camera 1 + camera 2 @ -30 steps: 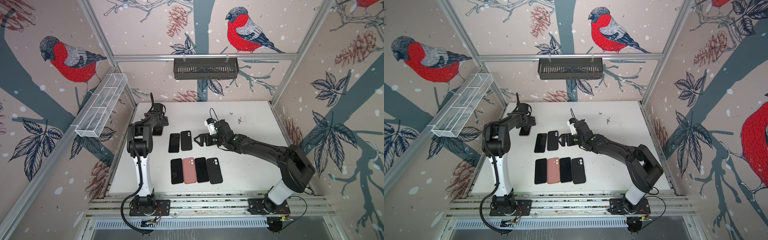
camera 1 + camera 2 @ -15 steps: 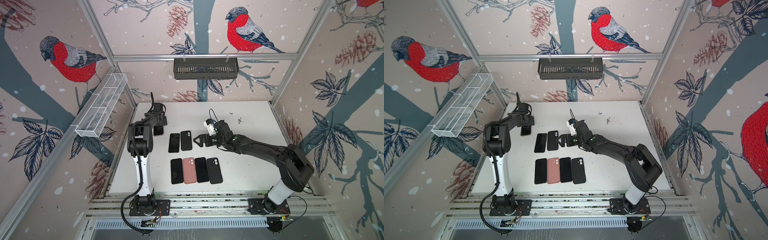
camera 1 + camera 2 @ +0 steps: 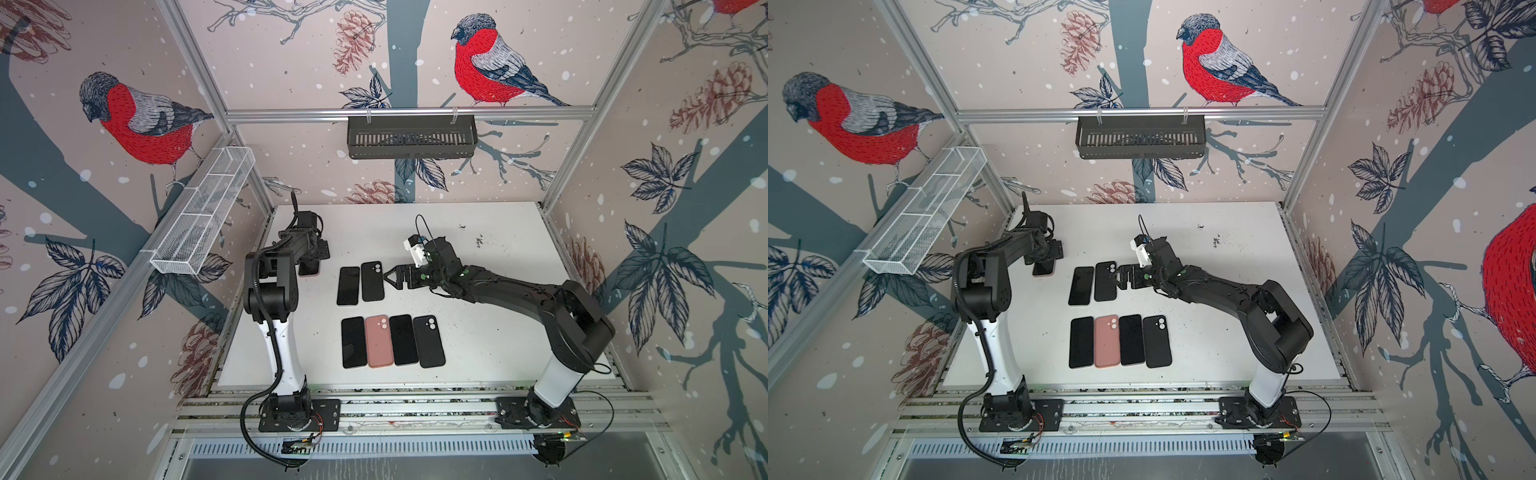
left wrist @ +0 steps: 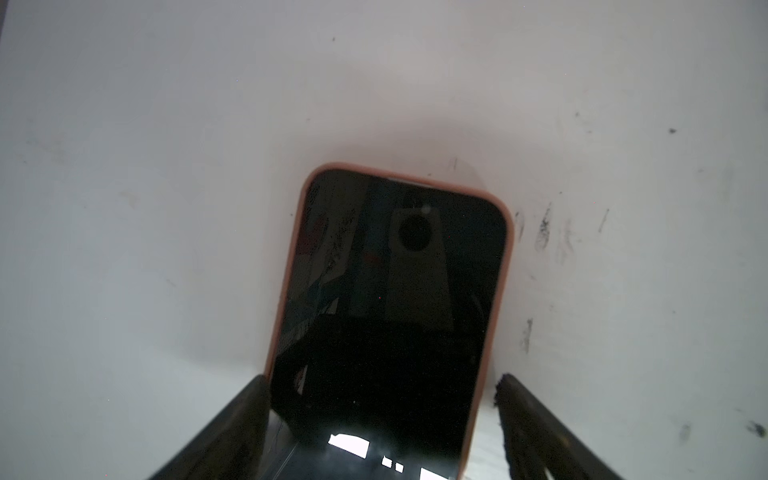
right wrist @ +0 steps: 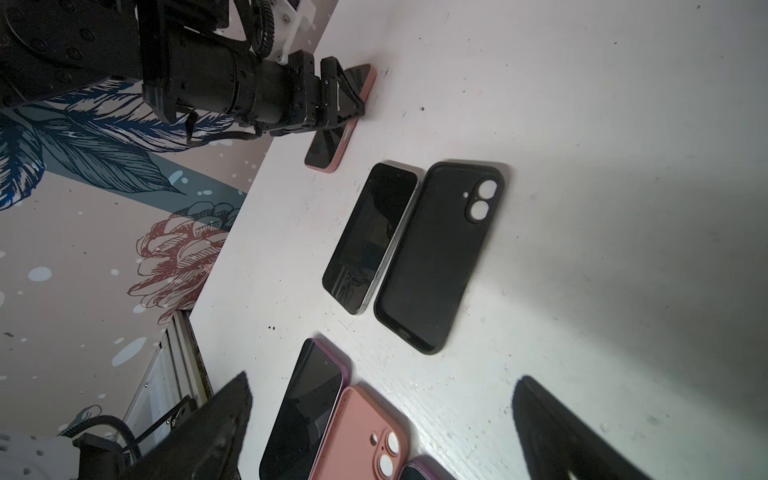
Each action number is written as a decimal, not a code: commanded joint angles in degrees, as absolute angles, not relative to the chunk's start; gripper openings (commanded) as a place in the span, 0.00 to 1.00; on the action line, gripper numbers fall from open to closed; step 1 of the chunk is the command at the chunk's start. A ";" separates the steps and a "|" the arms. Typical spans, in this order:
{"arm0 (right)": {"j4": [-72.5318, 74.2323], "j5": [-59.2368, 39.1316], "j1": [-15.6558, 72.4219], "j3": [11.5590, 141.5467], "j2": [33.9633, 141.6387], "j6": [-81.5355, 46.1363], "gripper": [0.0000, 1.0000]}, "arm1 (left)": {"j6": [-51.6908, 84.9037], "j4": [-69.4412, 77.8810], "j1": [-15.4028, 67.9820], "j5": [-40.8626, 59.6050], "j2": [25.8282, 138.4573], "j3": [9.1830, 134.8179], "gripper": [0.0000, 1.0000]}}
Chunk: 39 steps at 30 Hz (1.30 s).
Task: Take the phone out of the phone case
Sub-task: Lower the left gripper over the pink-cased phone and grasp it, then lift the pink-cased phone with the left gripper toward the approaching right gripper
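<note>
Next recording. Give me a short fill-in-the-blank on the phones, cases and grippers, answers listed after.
1. The phone between the fingers of the left gripper sits in a ____ case.
2. That phone lies with its screen facing ____.
3. The empty case of the same colour lies between two ____.
4. The right gripper is open and holds ____.
Answers: pink; up; phones; nothing.

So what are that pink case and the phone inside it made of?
Pink case: likely soft silicone or rubbery plastic; matte, rounded rim, no glare. Phone: glossy glass front, showing sharp reflections. Its body is hidden by the case.
</note>
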<state>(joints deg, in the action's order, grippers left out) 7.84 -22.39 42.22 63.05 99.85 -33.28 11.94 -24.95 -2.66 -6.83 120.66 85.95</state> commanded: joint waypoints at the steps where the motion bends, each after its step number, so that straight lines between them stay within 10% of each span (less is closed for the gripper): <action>1: 9.63 -23.51 42.54 63.39 100.29 -33.58 1.00 | 13.78 -28.46 -3.06 -5.12 119.54 85.65 0.92; 39: 12.79 -25.22 43.04 61.96 102.99 -35.35 1.00 | 10.05 -33.47 -7.38 -0.69 122.56 90.91 0.98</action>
<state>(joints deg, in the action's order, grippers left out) 10.87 -24.16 42.92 61.76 102.72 -34.74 11.57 -31.09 -7.29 -0.45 121.54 90.43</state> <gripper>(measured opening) 0.995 0.977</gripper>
